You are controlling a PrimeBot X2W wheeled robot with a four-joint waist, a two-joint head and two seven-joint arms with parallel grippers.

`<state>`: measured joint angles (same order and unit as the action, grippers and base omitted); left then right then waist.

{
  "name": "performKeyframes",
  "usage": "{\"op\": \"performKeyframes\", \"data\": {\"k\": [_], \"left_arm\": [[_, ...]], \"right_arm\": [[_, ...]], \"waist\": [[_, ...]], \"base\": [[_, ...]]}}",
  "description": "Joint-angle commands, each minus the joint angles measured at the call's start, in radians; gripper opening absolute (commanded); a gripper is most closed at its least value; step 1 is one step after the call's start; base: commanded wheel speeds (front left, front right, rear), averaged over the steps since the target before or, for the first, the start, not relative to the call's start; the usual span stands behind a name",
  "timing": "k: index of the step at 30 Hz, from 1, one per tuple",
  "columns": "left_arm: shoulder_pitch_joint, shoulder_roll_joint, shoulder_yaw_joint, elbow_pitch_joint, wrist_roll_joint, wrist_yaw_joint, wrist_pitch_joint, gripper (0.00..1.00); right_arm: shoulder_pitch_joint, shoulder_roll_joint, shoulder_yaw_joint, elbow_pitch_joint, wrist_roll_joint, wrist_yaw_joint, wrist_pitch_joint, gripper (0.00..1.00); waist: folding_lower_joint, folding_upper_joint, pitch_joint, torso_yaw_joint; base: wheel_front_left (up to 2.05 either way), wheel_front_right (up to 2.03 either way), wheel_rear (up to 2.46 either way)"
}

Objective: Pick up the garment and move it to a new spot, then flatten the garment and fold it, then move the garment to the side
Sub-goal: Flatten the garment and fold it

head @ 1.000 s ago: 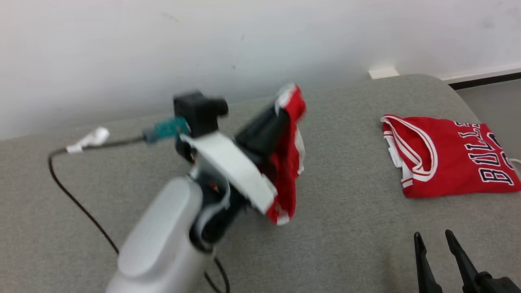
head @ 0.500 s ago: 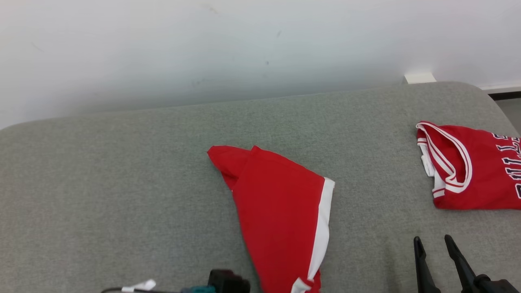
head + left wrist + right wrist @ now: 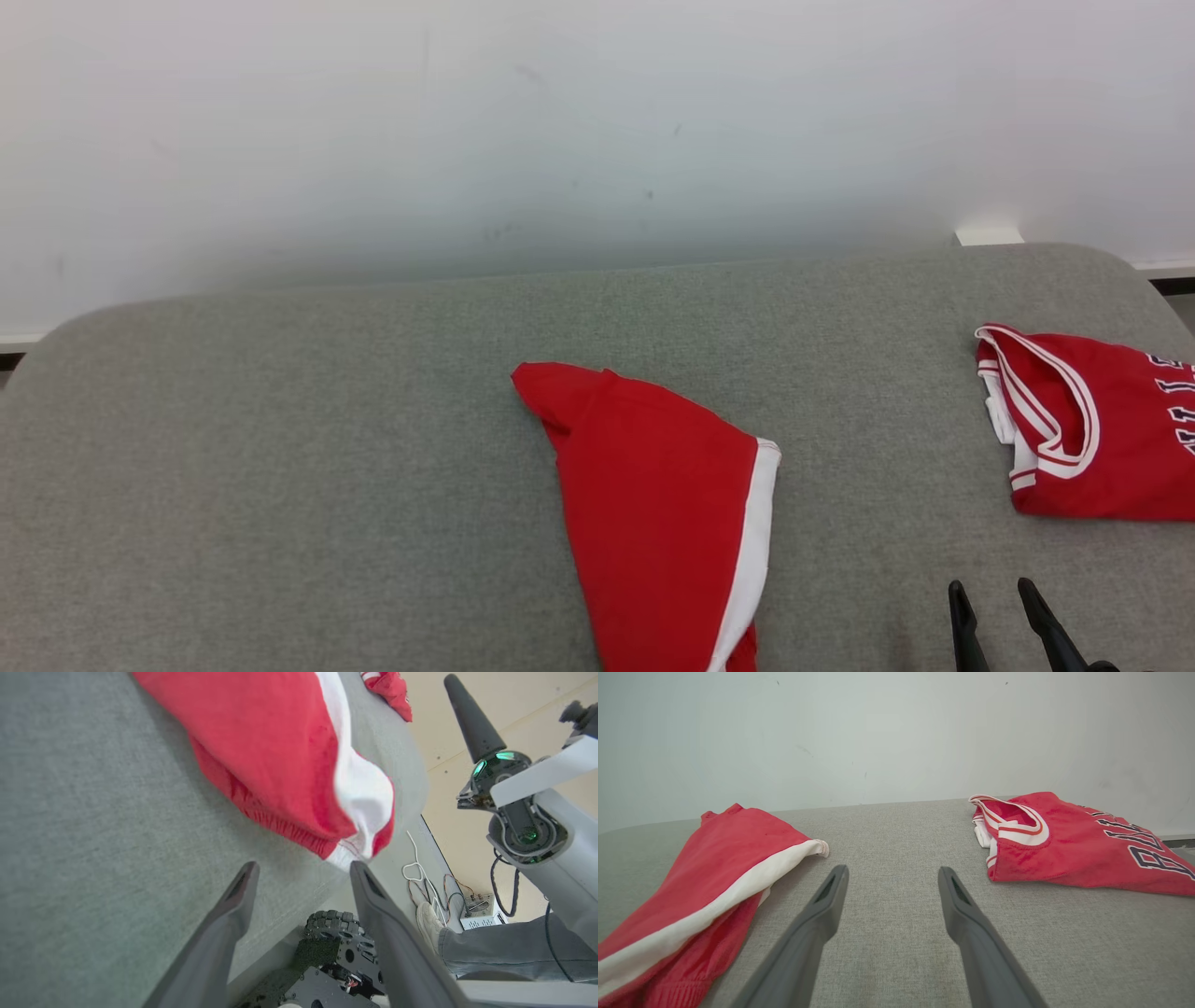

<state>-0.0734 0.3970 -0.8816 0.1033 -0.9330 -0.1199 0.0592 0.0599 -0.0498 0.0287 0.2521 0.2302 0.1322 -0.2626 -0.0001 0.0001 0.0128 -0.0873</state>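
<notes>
The garment [image 3: 653, 523] is a pair of red shorts with a white side stripe. It lies loosely bunched on the middle of the grey padded table [image 3: 280, 467], running down to the front edge. In the left wrist view my left gripper [image 3: 301, 870] stands open just short of the garment's [image 3: 266, 751] elastic waistband end, with nothing between its fingers. My right gripper [image 3: 991, 593] is open and empty at the lower right. It hovers over bare table with the garment [image 3: 714, 877] to its left.
A folded red jersey [image 3: 1111, 448] with dark lettering lies at the table's right end, also to the right of the right gripper as the jersey [image 3: 1064, 840]. A white wall backs the table. Below the front edge are a person's shoe [image 3: 427, 919], the robot's wheel [image 3: 331, 926] and floor cables.
My left gripper held the garment up in the air a second ago. It has since opened and dropped below the head view, and the garment now lies on the table. The camera has also shifted.
</notes>
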Motion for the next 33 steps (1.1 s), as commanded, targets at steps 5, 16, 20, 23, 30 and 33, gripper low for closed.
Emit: {"op": "performKeyframes", "data": {"k": [5,16,20,23,30,33], "left_arm": [[0.046,0.119,0.073,-0.173,-0.088,0.064,0.067,1.0],[-0.028,-0.009,0.248,-0.069,-0.245,0.144,-0.037,1.0],[-0.081,-0.051,0.228,0.065,-0.246,0.154,-0.002,1.0],[-0.102,-0.057,0.212,0.129,-0.235,0.164,0.023,1.0],[-0.111,-0.12,0.193,0.212,-0.305,0.137,0.09,1.0],[-0.125,-0.147,0.185,0.221,-0.317,0.105,0.098,1.0]], "right_arm": [[0.011,-0.002,-0.005,-0.009,-0.007,-0.003,-0.003,1.0],[-0.02,-0.002,0.015,-0.014,-0.02,-0.003,-0.003,1.0],[-0.03,-0.003,0.016,-0.014,-0.024,-0.003,-0.003,1.0],[-0.036,-0.003,0.016,-0.014,-0.026,-0.003,-0.003,1.0],[-0.03,-0.002,0.001,-0.02,-0.023,-0.003,-0.003,1.0],[-0.033,-0.002,-0.002,-0.02,-0.025,-0.003,-0.003,1.0]], "waist": [[0.0001,-0.0001,-0.004,0.004],[0.0001,-0.0001,0.025,-0.03],[0.0001,-0.0001,0.043,-0.058],[0.0001,-0.0001,0.051,-0.075],[0.0001,-0.0001,0.069,-0.109],[0.0001,-0.0001,0.075,-0.111]], "base": [[0.0,0.0,0.0],[0.0,0.0,0.0],[0.0,0.0,0.0],[0.0,0.0,0.0],[0.0,0.0,0.0],[0.0,0.0,0.0]]}}
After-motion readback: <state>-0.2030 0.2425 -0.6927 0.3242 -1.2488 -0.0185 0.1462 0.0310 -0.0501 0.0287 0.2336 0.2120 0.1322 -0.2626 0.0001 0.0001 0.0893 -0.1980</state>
